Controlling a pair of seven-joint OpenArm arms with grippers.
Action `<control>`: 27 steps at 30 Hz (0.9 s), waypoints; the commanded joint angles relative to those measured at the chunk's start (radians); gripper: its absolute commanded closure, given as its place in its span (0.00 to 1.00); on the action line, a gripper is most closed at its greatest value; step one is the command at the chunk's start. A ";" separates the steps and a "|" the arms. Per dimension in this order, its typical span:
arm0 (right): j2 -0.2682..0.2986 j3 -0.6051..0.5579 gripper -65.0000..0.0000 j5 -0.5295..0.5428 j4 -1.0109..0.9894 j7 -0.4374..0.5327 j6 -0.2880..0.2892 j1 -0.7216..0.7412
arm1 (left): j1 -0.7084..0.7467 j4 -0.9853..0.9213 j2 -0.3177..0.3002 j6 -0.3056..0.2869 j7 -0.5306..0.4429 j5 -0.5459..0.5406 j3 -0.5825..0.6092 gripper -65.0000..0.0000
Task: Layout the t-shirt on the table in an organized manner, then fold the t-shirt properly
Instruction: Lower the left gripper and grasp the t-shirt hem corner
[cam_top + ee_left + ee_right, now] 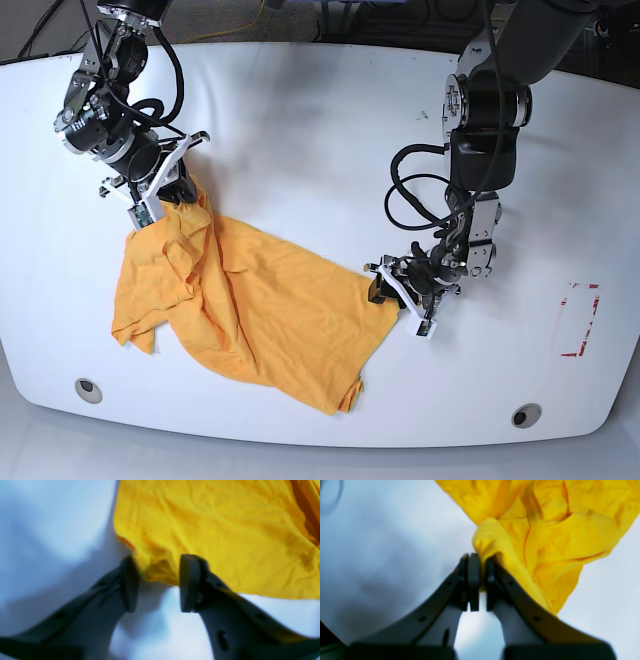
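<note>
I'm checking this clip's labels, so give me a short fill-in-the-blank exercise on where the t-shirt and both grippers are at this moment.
1. The right gripper is shut on a bunched fold of the ____ t-shirt.
2. The left gripper sits at the shirt's edge with its jaws ____ on either side of the fabric.
3. The shirt lies ____ on the white table, not yet folded.
4. The red tape outline lies nearer the ____ gripper.

Missing words: orange-yellow; apart; crumpled; left
</note>
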 commanded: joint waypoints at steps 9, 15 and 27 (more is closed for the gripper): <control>0.010 0.006 0.95 0.014 0.018 0.022 0.001 0.004 | -0.032 0.014 0.003 0.084 -0.020 -0.009 -0.001 0.94; 0.010 0.006 0.96 0.014 0.018 0.022 0.001 0.004 | -0.035 0.016 0.003 0.084 -0.021 -0.010 -0.001 0.94; 0.010 0.006 0.96 0.019 0.021 0.022 0.001 -0.003 | 0.068 0.283 -0.003 0.081 0.121 -0.010 -0.003 0.94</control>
